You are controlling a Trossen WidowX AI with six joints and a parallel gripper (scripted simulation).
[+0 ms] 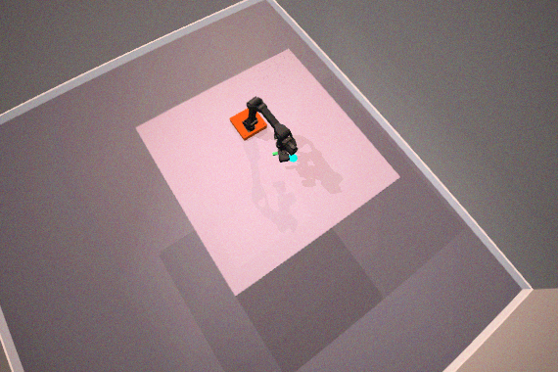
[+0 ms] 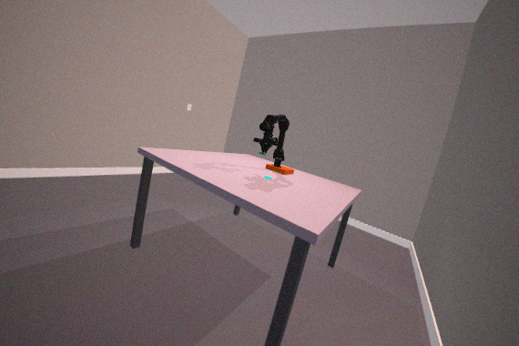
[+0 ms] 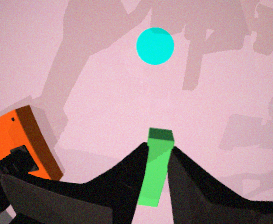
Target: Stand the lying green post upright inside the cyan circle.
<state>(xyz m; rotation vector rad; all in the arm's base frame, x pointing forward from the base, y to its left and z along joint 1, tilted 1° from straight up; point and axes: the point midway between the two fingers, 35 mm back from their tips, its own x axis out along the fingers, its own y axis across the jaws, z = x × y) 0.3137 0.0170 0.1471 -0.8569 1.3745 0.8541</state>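
Observation:
The green post [image 1: 275, 154] [image 3: 158, 172] is held between the fingertips of my gripper [image 2: 263, 152] [image 3: 157, 149], which is shut on it. In the exterior view the post is lifted above the table and lies roughly level, not upright. In the top view most of the post is hidden by the gripper. The cyan circle [image 1: 293, 159] [image 2: 268, 178] [image 3: 155, 46] is flat on the table. In the wrist view it is ahead of the fingertips, near the top of the frame, with nothing standing in it.
The arm stands on an orange base plate [image 1: 245, 133] [image 2: 286, 170] [image 3: 2, 131], which shows at the left in the wrist view. The pink table [image 1: 220, 227] [image 2: 314, 211] [image 3: 112, 100] carries the arm's shadows around the circle.

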